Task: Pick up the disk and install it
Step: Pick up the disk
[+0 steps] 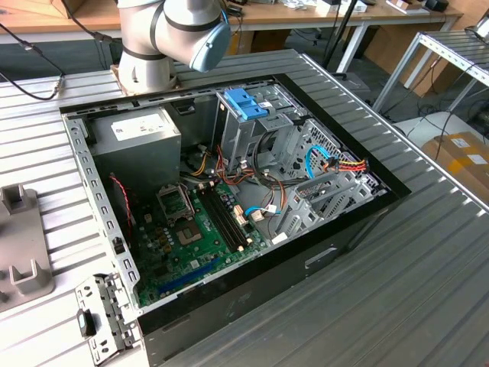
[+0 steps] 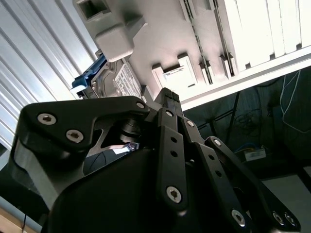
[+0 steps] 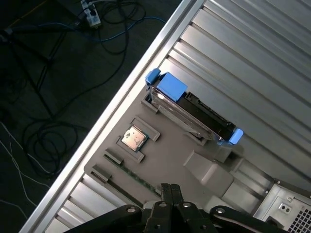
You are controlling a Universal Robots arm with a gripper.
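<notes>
How the disk [image 3: 192, 109] looks: flat dark-metal hard drive in a light-blue plastic carrier, blue tabs at both ends.
Disk place: on edge in the grey plastic fixture plate [image 3: 165, 155] on the ribbed metal tabletop [image 3: 252, 58].
Fingers [image 3: 165, 191]: closed together, holding nothing, well apart from the disk.

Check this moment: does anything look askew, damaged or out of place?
Nothing stands out. The disk stands on edge in its grey holder, with the pincer apart from it. The metal slot latch is swung open at the rear edge of the open case.
</notes>
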